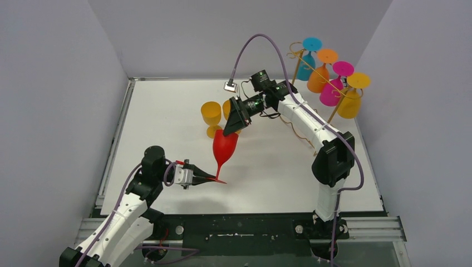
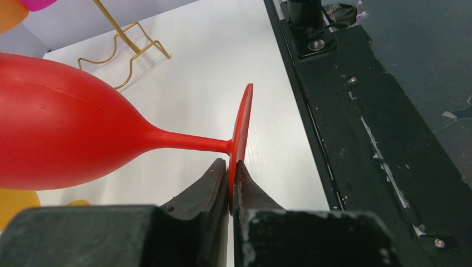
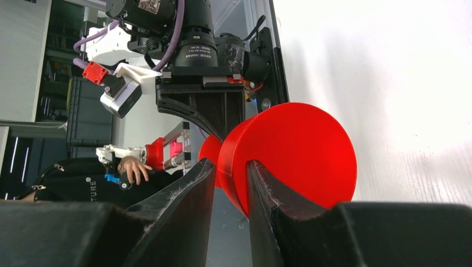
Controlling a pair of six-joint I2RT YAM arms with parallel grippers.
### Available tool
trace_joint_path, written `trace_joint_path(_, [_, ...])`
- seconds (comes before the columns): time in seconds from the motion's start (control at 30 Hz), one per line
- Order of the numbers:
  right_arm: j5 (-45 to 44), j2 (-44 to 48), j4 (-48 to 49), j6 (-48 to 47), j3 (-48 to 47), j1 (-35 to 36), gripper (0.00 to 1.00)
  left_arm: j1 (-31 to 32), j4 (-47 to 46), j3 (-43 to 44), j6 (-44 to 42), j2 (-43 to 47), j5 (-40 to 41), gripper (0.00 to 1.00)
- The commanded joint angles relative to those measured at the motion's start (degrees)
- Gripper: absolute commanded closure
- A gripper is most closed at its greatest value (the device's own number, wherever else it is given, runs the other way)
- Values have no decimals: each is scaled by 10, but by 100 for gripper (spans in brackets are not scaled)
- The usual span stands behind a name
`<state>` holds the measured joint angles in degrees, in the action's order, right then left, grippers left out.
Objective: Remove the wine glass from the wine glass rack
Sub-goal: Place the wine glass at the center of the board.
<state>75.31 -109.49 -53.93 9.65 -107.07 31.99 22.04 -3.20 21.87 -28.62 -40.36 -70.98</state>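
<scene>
Hanging in the air over the table (image 1: 167, 111), the red glass (image 1: 225, 146) is off the rack (image 2: 115, 22) and well apart from it. It is tilted, with its foot (image 2: 240, 133) low toward the left arm and its bowl (image 2: 55, 133) high. The left gripper (image 2: 231, 167) is closed on the edge of the foot. The right gripper (image 3: 229, 167) stands narrow astride the rim (image 3: 234, 161), one finger on each side of the wall; I cannot tell if it presses yet.

The glass looks opaque and matt, so I judge it to be plastic: light, stiff and not very fragile, but smooth. The foot edge is a thin hold, and the glass may turn in it. The thin stem (image 2: 189, 142) could bend. I think the rim wall gives the firmer hold.
</scene>
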Motion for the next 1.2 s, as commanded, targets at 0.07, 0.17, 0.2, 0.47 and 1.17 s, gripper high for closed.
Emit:
trace_joint_path(0.07, [26,0,3,6,-26,13,74,-6,-40,-3,17,5,-6,100])
trace_joint_path(0.17, [42,2,2,0,-27,15,77,-6,-35,-3,18,9,-1,100])
trace_joint_path(0.2, [46,3,3,0,-29,15,79,-6,-33,-4,18,9,0,100])
trace_joint_path(0.47, [51,16,11,-6,-15,27,92,-6,-30,-7,21,16,28,100])
trace_joint_path(1.17, [-91,123,168,73,83,27,100,-8,-27,-4,78,46,137,51])
